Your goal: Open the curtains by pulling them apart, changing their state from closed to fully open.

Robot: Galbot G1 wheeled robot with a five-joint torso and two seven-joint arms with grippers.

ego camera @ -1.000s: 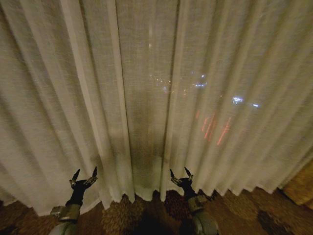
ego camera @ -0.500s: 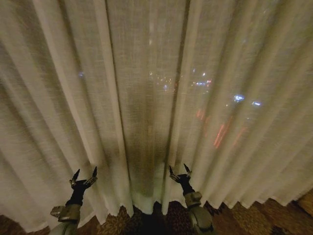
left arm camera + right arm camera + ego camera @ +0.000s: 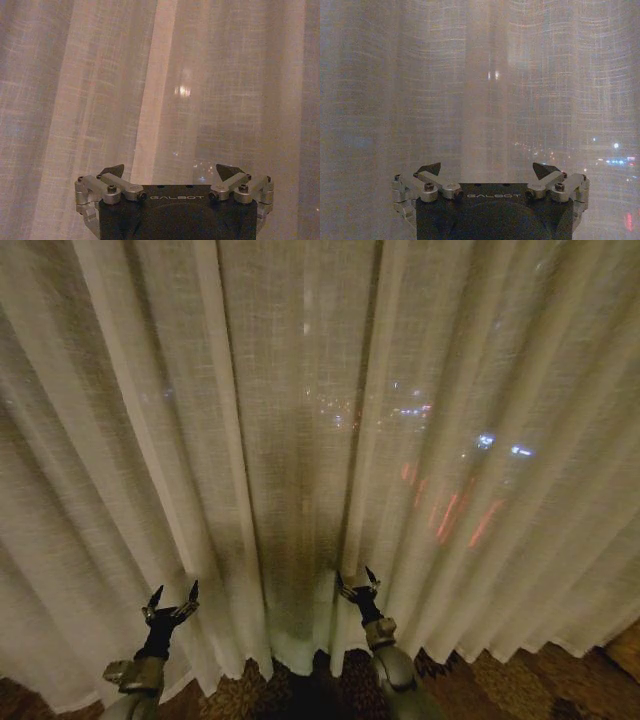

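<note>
- Left gripper [image 3: 173, 598]: low on the left, jaws spread wide, empty, before the curtains [image 3: 300, 440].
- Two curtains, hanging closed down to the patterned carpet [image 3: 240, 700].
- Right gripper [image 3: 357, 583]: at the centre seam, jaws wide, empty.

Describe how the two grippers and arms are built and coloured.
Both match. The left gripper and right gripper each have a black body marked GALBOT, silver linkages with dark screws, and two black pointed fingertips. In the head view, black wrists join grey-metal arm segments.
</note>
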